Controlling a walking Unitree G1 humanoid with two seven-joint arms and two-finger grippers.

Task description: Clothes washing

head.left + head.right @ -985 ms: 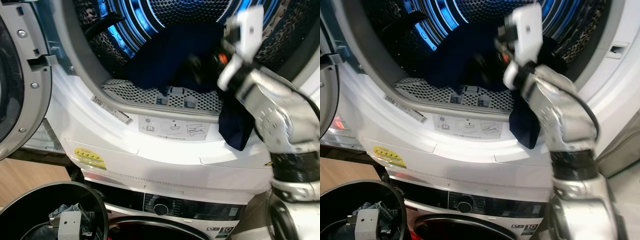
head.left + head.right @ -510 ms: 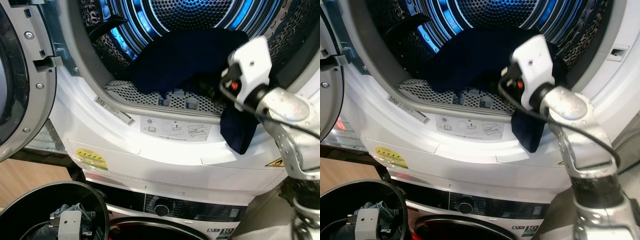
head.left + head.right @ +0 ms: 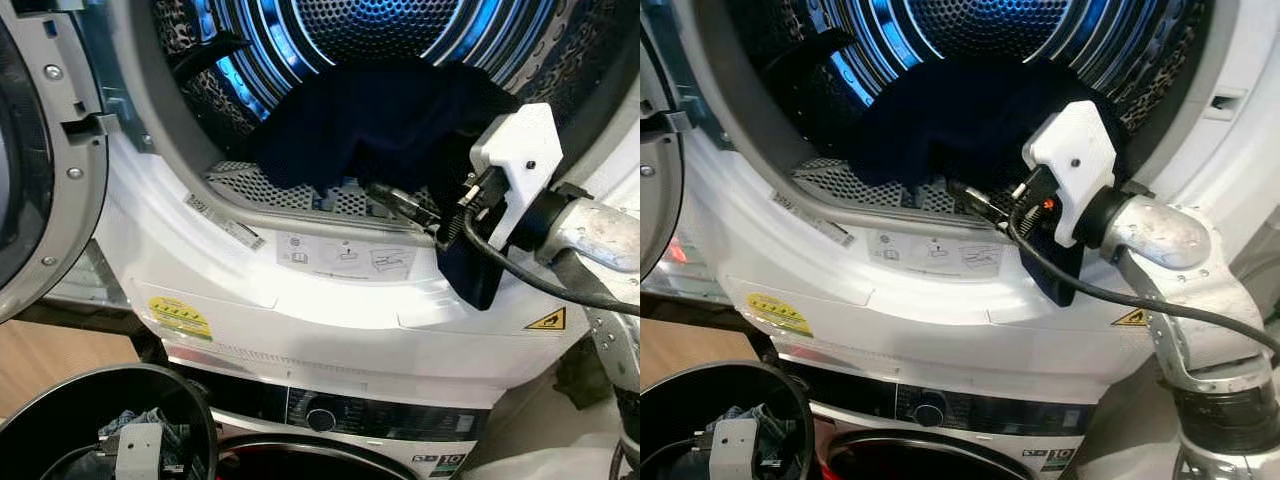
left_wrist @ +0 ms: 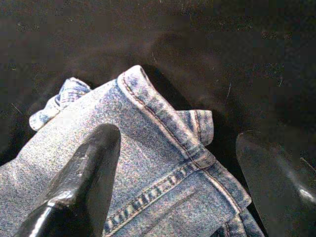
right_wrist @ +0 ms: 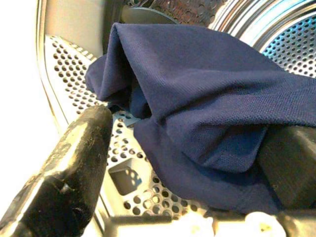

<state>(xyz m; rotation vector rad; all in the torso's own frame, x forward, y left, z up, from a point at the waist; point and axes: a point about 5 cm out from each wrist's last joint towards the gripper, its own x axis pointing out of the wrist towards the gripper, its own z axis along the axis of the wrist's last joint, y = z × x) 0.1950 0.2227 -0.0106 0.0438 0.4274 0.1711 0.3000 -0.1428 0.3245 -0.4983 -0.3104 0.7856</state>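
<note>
My right gripper (image 3: 385, 196) sat at the mouth of the upper machine's drum (image 3: 380, 30), roughly 5 o'clock of the opening, fingers pointing toward 9 o'clock over the perforated lint-filter grille (image 3: 260, 185). In the right wrist view the fingers (image 5: 74, 163) were spread wide, one on each side of the navy garment (image 5: 207, 103), not closed on it; whether either pad touched the cloth, I couldn't tell.

The navy garment (image 3: 390, 110) lay bunched at 6 o'clock inside the drum, on the grille and lower drum wall. One tail of it hung out over the white door rim (image 3: 330, 300) at about 4 o'clock, just below my right wrist's white camera housing (image 3: 520, 165). A black cable (image 3: 520, 275) looped from that housing along the silver forearm.

The drum was lit blue. Its door (image 3: 40, 160) stood open at 9 o'clock. A yellow warning sticker (image 3: 181, 317) was on the front panel at 7 o'clock, and the control dial (image 3: 320, 418) of the lower machine showed below.

My left gripper (image 4: 173, 173) was down in the black basket (image 3: 190, 400) at 7 o'clock of the head view, fingers (image 4: 84, 182) open wide over faded blue denim (image 4: 148, 163). One finger lay against the denim; the other was off its edge, over the dark basket floor.
</note>
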